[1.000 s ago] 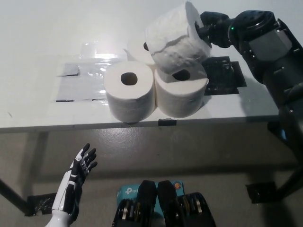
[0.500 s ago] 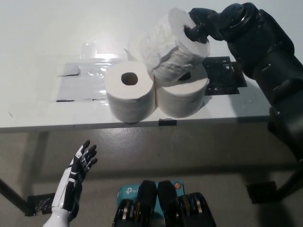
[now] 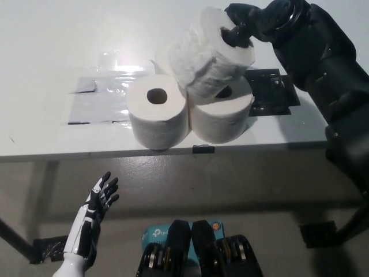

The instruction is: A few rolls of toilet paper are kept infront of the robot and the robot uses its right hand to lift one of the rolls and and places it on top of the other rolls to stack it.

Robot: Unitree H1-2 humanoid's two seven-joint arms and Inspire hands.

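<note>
Toilet paper roll (image 3: 212,55) is up in the air, tilted on its side, gripped by black right hand (image 3: 245,24) w/ fingers closed over its top end near the core. It sits just above the rolls on the bench (image 3: 52,69), low edge overlapping the front-right roll (image 3: 222,115); can't tell if touching. Front-left roll (image 3: 157,112) stands upright, core hole facing up, pressed against front-right roll. Back roll (image 3: 164,57) is mostly hidden behind the held one. All stand near bench's front edge, beside grey tape patches (image 3: 95,101) & a black marked patch (image 3: 274,92) to the right. White left hand (image 3: 98,202) hangs below bench level at lower left, fingers spread, holding nothing. Blue box (image 3: 154,234) lies on floor (image 3: 259,196) under the bench.
</note>
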